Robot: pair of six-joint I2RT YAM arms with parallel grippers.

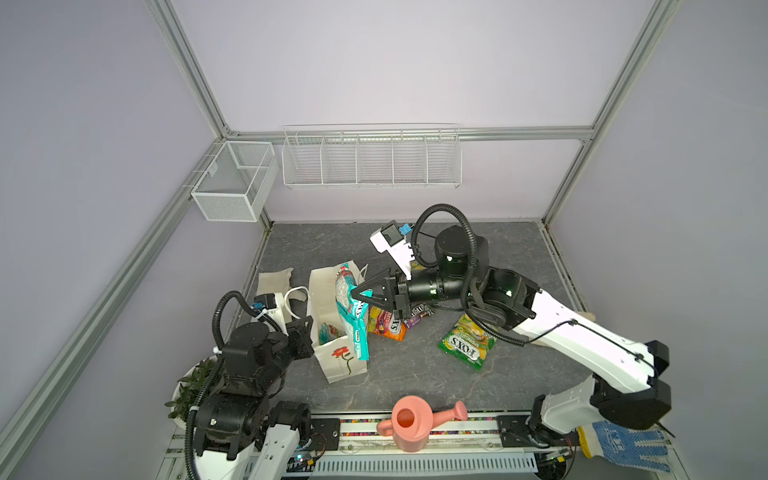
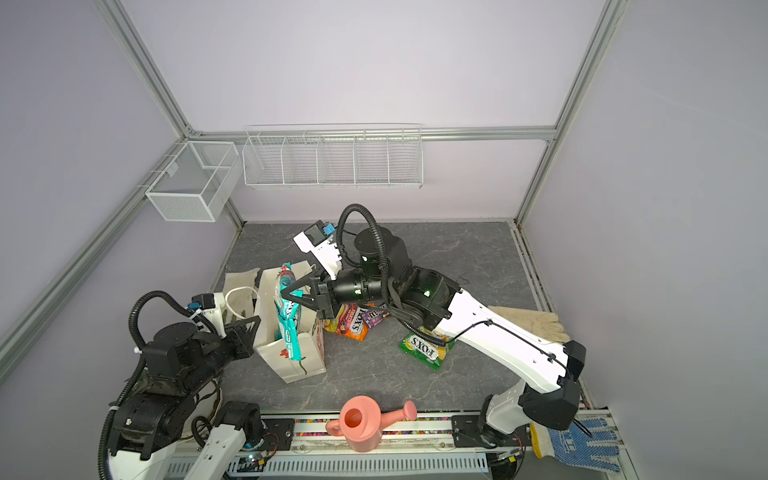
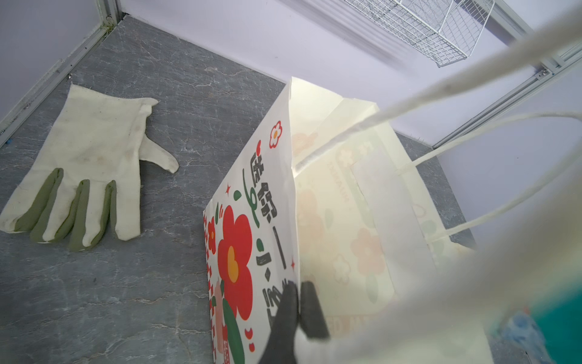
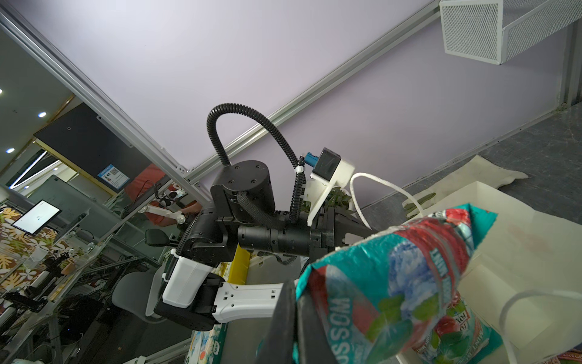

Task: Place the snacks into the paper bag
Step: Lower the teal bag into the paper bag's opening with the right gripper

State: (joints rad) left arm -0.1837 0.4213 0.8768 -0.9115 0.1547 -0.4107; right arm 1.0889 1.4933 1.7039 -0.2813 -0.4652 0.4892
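My left tool (image 3: 297, 310) is pinched together on the rim of the paper bag (image 3: 248, 201), one finger outside the printed wall and one inside. In both top views it grips the bag from the left. The bag stands upright on the counter (image 1: 415, 374), mouth open, with the red flower facing the near edge.

My right tool (image 1: 356, 293) reaches in from the right and is clamped on a teal-white pack (image 1: 353, 322). The right wrist view shows its fingers (image 4: 280, 324) closed on the pack's edge. The pack hangs lengthwise over the bag's mouth, close along its right wall. I cannot tell whether its lower end is past the rim. A second teal pack (image 4: 456, 337) lies down inside the bag.

Three snacks are out on the counter. An orange-purple FOX'S bag (image 1: 386, 326) lies just beside the bag's right wall. A purple M&M's pack (image 1: 417, 318) lies against its far corner, partly under my right arm. A green-yellow FOX'S bag (image 1: 467, 343) lies farther right, apart from those two and below the arm.

A beige glove (image 3: 85, 164) lies flat on the counter left of the bag, and a pink watering can (image 1: 411, 424) stands at the near edge.
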